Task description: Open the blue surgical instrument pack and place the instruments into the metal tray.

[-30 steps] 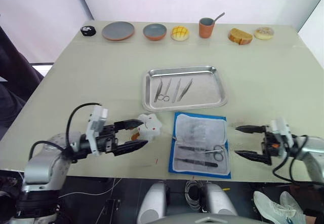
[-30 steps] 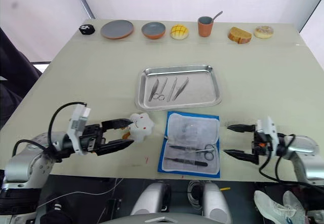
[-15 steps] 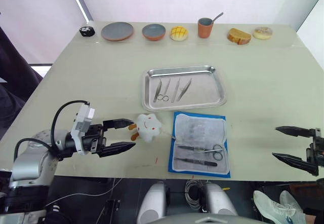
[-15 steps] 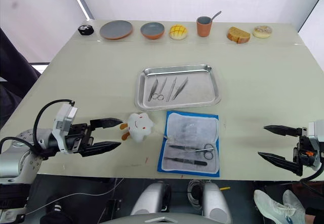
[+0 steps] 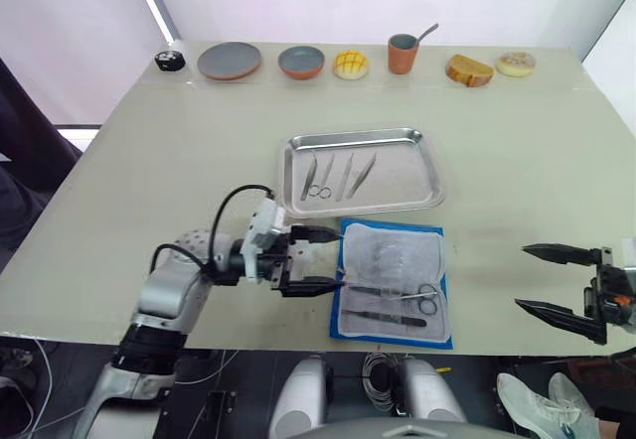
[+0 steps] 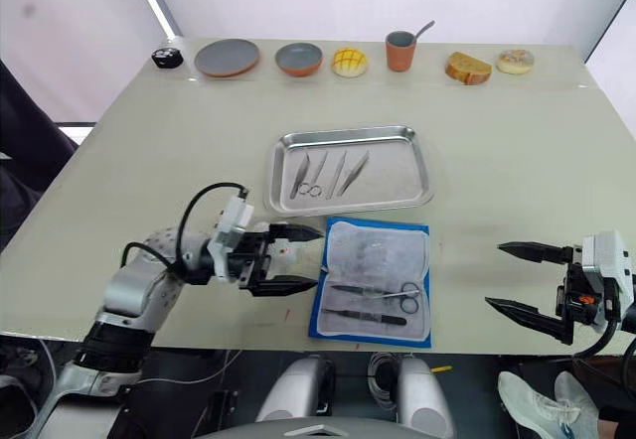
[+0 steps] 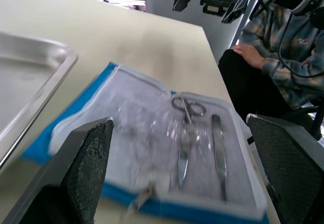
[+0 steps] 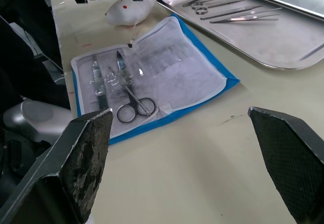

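The blue surgical instrument pack (image 5: 393,280) lies open on the table near the front edge, its clear inner layer up. On it rest scissors (image 5: 418,296) and a dark-handled tool (image 5: 384,318). The metal tray (image 5: 409,177) sits just behind the pack and holds four slim instruments (image 5: 338,176). My left gripper (image 5: 323,258) is open at the pack's left edge, its fingers pointing across the pack. My right gripper (image 5: 522,277) hangs open well to the right of the pack, empty. The left wrist view shows the scissors (image 7: 185,133) and a straight tool (image 7: 217,143).
A white plush toy (image 8: 129,8) sits right at my left gripper, beside the pack. Along the table's far edge stand a grey plate (image 5: 230,60), a bowl (image 5: 302,61), a cup with a spoon (image 5: 403,54) and pastries (image 5: 471,70). A seated person (image 7: 273,57) shows past the table's right end.
My left gripper has swung right, past the plush toy to the pack's left edge. My right gripper drew away to the right, then came back slightly.
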`<action>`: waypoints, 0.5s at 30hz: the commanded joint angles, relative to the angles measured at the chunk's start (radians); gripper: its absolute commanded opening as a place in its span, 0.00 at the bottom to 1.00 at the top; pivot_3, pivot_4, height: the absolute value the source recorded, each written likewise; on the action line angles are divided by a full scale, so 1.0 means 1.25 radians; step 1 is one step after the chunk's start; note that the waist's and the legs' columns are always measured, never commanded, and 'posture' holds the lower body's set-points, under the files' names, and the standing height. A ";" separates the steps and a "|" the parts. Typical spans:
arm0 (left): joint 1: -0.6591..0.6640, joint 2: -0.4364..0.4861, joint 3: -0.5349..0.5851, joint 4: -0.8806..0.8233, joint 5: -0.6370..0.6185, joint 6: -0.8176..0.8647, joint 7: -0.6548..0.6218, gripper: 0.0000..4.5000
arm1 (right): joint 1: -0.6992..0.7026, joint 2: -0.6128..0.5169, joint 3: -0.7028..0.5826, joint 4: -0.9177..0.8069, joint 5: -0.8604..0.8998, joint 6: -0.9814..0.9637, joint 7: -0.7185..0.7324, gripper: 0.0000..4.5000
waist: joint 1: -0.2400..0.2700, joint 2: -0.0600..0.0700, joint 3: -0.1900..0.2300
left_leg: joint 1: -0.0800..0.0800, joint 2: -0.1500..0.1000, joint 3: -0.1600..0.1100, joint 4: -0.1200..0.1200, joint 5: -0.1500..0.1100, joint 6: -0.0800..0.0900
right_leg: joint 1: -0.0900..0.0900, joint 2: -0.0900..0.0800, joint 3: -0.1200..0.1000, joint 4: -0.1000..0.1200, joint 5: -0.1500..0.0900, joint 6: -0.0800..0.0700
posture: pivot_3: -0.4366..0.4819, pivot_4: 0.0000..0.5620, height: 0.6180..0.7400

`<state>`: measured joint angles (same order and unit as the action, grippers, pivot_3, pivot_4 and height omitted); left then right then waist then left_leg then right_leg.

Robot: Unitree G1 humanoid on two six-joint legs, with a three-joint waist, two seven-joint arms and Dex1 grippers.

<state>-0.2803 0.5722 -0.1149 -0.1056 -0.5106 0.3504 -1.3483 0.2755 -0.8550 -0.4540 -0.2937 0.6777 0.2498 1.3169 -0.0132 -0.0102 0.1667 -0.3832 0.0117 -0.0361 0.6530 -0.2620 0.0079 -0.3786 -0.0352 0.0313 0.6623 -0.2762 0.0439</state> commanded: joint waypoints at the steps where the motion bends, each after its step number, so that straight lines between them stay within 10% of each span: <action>1: -0.030 -0.026 -0.063 -0.015 0.050 -0.011 0.032 0.99 | -0.007 -0.001 -0.005 -0.042 0.016 0.011 -0.016 1.00 | 0.001 0.000 0.000 | 0.000 0.000 0.000 0.000 0.000 0.000 | 0.000 0.000 0.000 0.000 0.000 0.000 | 0.48 0.27 1.00; 15: -0.104 -0.032 -0.167 0.214 0.211 -0.211 -0.037 0.99 | -0.016 -0.014 -0.016 -0.075 0.025 0.034 -0.019 1.00 | 0.002 0.000 0.000 | 0.000 -0.002 0.000 0.000 0.000 0.000 | 0.000 0.001 0.000 0.000 0.000 0.000 | 0.48 0.27 1.00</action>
<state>-0.4050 0.5197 -0.3183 0.1400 -0.2710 0.1257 -1.3803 0.2599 -0.8582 -0.4467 -0.3571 0.6897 0.2934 1.2947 -0.0108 -0.0102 0.1667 -0.3833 0.0100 -0.0363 0.6534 -0.2619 0.0080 -0.3784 -0.0343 0.0313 0.6623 -0.2762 0.0439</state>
